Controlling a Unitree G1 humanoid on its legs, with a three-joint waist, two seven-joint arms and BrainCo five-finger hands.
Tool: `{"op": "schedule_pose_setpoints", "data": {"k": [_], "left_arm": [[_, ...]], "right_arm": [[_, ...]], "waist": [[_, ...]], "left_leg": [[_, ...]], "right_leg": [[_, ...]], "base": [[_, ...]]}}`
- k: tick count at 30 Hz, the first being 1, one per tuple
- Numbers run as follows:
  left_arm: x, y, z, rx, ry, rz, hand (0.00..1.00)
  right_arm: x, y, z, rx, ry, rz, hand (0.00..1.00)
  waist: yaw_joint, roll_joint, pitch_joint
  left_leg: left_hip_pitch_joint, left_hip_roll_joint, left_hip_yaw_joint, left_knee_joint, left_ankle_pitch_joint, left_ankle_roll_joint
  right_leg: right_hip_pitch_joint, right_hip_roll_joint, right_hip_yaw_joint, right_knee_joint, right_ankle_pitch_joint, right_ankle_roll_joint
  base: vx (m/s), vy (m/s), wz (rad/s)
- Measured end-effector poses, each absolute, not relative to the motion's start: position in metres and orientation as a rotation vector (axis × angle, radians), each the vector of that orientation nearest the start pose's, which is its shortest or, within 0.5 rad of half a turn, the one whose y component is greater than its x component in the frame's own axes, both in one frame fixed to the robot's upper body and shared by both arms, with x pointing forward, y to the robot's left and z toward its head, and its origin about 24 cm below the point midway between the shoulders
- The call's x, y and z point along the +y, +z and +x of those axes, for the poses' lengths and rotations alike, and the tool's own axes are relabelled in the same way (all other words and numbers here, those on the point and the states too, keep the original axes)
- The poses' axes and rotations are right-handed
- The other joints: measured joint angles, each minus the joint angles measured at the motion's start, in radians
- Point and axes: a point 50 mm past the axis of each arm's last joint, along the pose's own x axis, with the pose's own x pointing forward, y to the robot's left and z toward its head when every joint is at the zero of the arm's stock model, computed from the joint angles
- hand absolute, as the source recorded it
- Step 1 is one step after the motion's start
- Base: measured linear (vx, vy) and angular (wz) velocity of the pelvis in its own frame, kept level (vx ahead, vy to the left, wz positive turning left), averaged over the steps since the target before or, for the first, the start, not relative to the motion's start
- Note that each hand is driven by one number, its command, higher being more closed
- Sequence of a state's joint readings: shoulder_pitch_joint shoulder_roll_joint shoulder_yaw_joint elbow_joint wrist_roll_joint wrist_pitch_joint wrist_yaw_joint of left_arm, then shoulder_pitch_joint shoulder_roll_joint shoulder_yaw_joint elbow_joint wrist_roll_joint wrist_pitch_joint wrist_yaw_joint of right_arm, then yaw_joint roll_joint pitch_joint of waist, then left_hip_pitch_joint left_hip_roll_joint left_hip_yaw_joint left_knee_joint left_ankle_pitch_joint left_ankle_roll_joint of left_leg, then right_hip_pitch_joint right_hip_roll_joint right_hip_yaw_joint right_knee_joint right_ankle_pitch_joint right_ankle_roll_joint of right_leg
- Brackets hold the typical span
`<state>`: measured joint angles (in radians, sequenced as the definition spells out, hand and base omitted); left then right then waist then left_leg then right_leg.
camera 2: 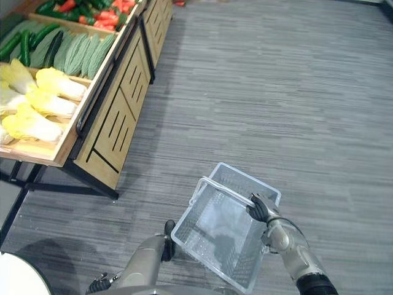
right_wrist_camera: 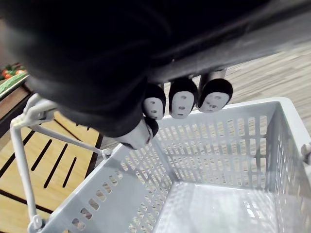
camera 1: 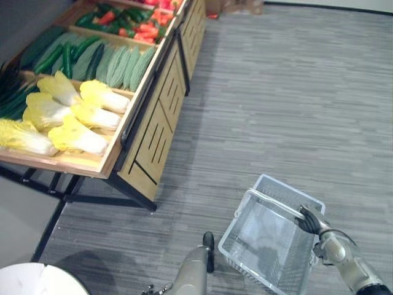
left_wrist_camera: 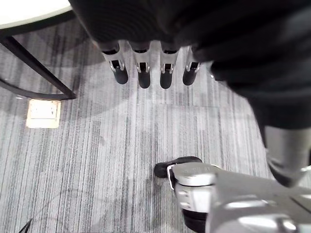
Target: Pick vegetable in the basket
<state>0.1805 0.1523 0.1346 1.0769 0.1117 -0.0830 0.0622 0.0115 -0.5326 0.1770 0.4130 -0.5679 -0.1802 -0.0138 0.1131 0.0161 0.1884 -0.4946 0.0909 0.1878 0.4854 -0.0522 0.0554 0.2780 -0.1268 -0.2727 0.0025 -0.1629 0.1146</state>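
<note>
Your left hand (left_wrist_camera: pixel 142 73): hangs low over the grey carpeted floor (camera 1: pixel 276 92), fingers straight and slack, holding nothing.

Your right hand (camera 1: pixel 309 221): fingers curled round the handle (right_wrist_camera: pixel 21 165) of a pale perforated plastic basket (right_wrist_camera: pixel 218 141). You carry the basket directly beneath this hand, tilted, and just to the right of your left hand.

Round white surface (camera 1: pixel 31 279): close on the outer side of your left hand, edge showing.

Wooden display stand (camera 1: pixel 153 135): ahead and to the left of your left hand, well apart from both hands; slatted side panels, dark metal legs, sloping trays on top.

Stock on the stand, nearest tray to your left hand first:
- Napa cabbages (camera 1: pixel 73 117): yellow leaves, white stems, lying side by side in the nearest tray. These are the vegetables closest to you, and neither hand touches them.
- Pale green ridged gourds (camera 1: pixel 126 66): next tray beyond, laid in a row.
- Dark cucumbers (camera 1: pixel 70 52): same tray as the gourds, on the side farther from your right hand.
- Red vegetables (camera 1: pixel 147 27): tray just beyond the gourds, mixed with green ones; you cannot tell the kind.
</note>
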Motion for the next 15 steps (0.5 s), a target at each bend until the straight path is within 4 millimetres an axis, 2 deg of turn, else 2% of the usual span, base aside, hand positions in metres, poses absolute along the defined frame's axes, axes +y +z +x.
{"op": "schedule_pose_setpoints", "data": {"k": [1,3,4,5,6,7,8,10,11,12,13,14,15], "left_arm": [[0.230,-0.162,0.052,1.168,0.214,0.203,0.00],[0.229,-0.162,0.051,1.171,0.212,0.203,0.00],[0.229,-0.162,0.050,1.173,0.208,0.207,0.00],[0.230,-0.162,0.047,1.181,0.206,0.217,0.00],[0.233,-0.162,0.045,1.188,0.208,0.227,0.00],[0.237,-0.161,0.046,1.185,0.194,0.254,0.00],[0.241,-0.158,0.054,1.161,0.177,0.286,0.00],[0.240,-0.155,0.063,1.127,0.167,0.298,0.00],[0.242,-0.149,0.082,1.058,0.181,0.287,0.00],[0.241,-0.142,0.102,0.988,0.181,0.291,0.00],[0.239,-0.137,0.118,0.933,0.174,0.294,0.00],[0.235,-0.134,0.128,0.897,0.170,0.283,0.00],[0.229,-0.128,0.143,0.835,0.161,0.264,0.00]], "right_arm": [[-0.239,-0.025,0.228,0.270,0.307,-1.094,1.00],[-0.233,-0.026,0.229,0.260,0.324,-1.088,1.00],[-0.229,-0.027,0.229,0.252,0.328,-1.071,1.00],[-0.222,-0.031,0.228,0.255,0.331,-1.043,1.00],[-0.219,-0.035,0.227,0.266,0.334,-1.025,1.00],[-0.211,-0.042,0.223,0.280,0.348,-0.996,1.00],[-0.209,-0.038,0.227,0.258,0.315,-0.980,1.00],[-0.211,-0.037,0.227,0.253,0.302,-0.984,1.00],[-0.213,-0.041,0.222,0.276,0.299,-0.982,1.00],[-0.214,-0.045,0.217,0.294,0.294,-0.974,1.00],[-0.215,-0.046,0.215,0.303,0.297,-0.974,1.00],[-0.216,-0.047,0.214,0.310,0.299,-0.974,1.00],[-0.218,-0.050,0.212,0.332,0.297,-0.973,1.00]], "waist": [[0.005,-0.005,-0.001],[0.021,-0.028,-0.002],[0.026,-0.059,-0.008],[0.022,-0.080,-0.014],[0.018,-0.087,-0.017],[0.004,-0.098,-0.018],[-0.024,-0.101,-0.020],[-0.039,-0.093,-0.021],[-0.053,-0.087,-0.021],[-0.066,-0.086,-0.022],[-0.080,-0.086,-0.022],[-0.089,-0.086,-0.022],[-0.091,-0.084,-0.022]], "left_leg": [[0.029,0.003,0.050,0.013,-0.035,0.025],[0.100,-0.030,0.065,-0.052,-0.060,0.037],[0.163,-0.070,0.073,-0.120,-0.071,0.034],[0.230,-0.096,0.073,-0.179,-0.075,0.035],[0.266,-0.103,0.069,-0.208,-0.077,0.037],[0.341,-0.118,0.046,-0.253,-0.084,0.038],[0.422,-0.134,0.010,-0.296,-0.088,0.050],[0.484,-0.139,-0.027,-0.325,-0.093,0.057],[0.540,-0.142,-0.076,-0.351,-0.096,0.062],[0.584,-0.143,-0.136,-0.375,-0.096,0.062],[0.606,-0.141,-0.182,-0.384,-0.096,0.062],[0.616,-0.138,-0.209,-0.385,-0.097,0.062],[0.632,-0.130,-0.241,-0.385,-0.097,0.060]], "right_leg": [[0.015,-0.004,0.013,0.036,0.033,0.010],[-0.032,-0.044,0.051,0.194,0.044,0.023],[-0.105,-0.091,0.079,0.386,0.071,0.049],[-0.194,-0.125,0.119,0.592,0.182,0.072],[-0.237,-0.132,0.140,0.681,0.279,0.083],[-0.330,-0.141,0.178,0.903,0.384,0.147],[-0.432,-0.140,0.186,1.136,0.364,0.119],[-0.486,-0.131,0.167,1.226,0.310,0.036],[-0.529,-0.122,0.131,1.239,0.242,-0.018],[-0.561,-0.124,0.083,1.186,0.170,-0.054],[-0.577,-0.130,0.044,1.100,0.121,-0.072],[-0.582,-0.134,0.018,1.024,0.095,-0.070],[-0.588,-0.136,-0.016,0.844,0.081,-0.071]], "base": [[0.53,0.271,0.38],[0.36,0.202,0.21],[0.36,0.203,0.17],[0.37,0.193,0.19],[0.40,0.170,0.24],[0.51,0.152,0.44],[0.51,0.126,0.55],[0.39,0.042,0.73],[0.48,-0.024,1.24],[0.57,-0.068,1.53],[0.47,-0.092,1.39],[0.44,-0.127,1.35],[0.43,-0.165,1.32]]}}
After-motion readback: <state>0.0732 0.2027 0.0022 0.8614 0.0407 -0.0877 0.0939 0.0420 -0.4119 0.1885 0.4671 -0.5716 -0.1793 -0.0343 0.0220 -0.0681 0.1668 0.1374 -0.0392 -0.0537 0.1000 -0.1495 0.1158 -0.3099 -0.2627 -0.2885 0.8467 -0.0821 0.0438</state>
